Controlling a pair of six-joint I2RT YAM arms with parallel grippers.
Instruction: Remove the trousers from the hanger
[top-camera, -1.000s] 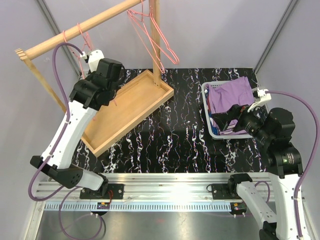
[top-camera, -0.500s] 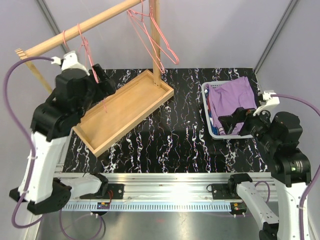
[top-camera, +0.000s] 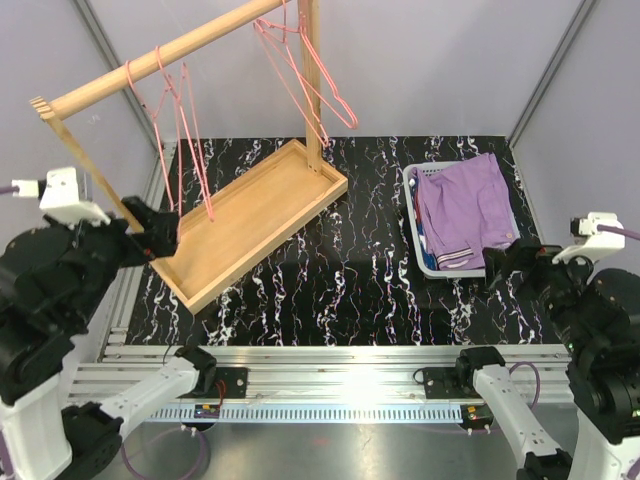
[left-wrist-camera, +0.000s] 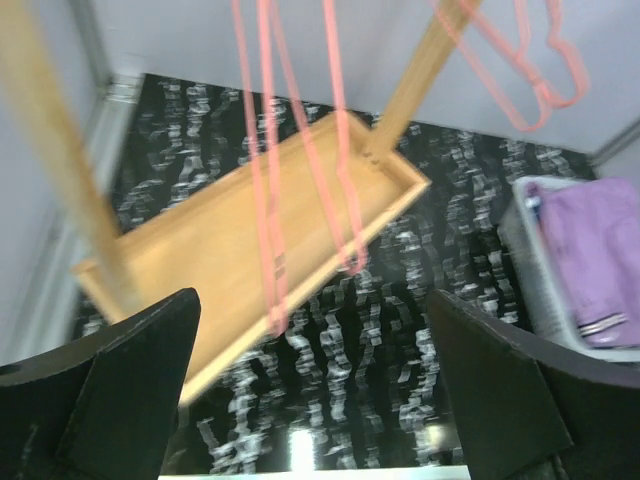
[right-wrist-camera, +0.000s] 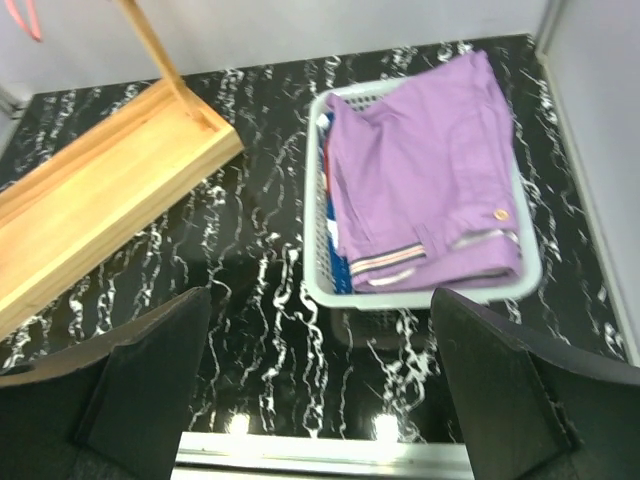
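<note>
Where both arms hang over the desk, finds left claw gaping wide, gripping nothing, near wooden tray — right claw equally wide, empty, just beside white basket. Has lilac shorts topmost inside, dark blue pair peeking out underneath.

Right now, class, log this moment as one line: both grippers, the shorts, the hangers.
left gripper: open, empty | right gripper: open, empty | purple shorts: lying in basket | hangers: bare, on rail
</note>
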